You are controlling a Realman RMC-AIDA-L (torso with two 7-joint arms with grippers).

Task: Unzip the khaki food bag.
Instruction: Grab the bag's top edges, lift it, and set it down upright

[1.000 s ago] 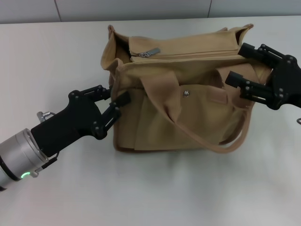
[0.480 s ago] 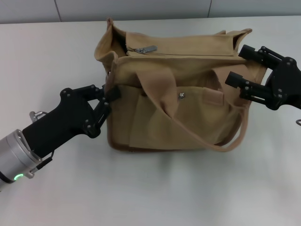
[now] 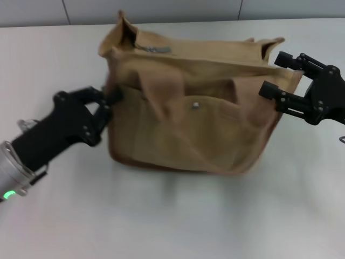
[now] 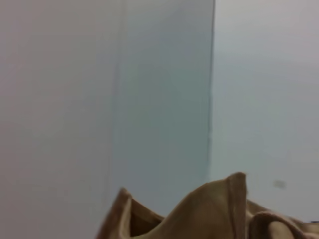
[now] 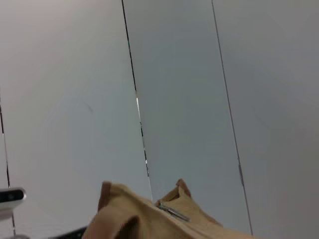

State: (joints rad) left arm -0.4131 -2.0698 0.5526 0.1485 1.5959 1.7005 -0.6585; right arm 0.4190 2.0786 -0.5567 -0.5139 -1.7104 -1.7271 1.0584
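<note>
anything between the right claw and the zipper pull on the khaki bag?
Nothing visible. The zipper pull lies exposed on top of the khaki food bag, at its left end. The right claw is open at the opposite end; the left claw grips the bag's left side.

Khaki food bag (image 3: 199, 110) sits upright, zipper closed.

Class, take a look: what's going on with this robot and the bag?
A two-armed robot is working on a khaki bag on a white table. The left gripper is at the bag's left end, apparently gripping the fabric. The right gripper is open at the bag's right end. The zipper pull sits at the top's left end, and the zip looks closed.
</note>
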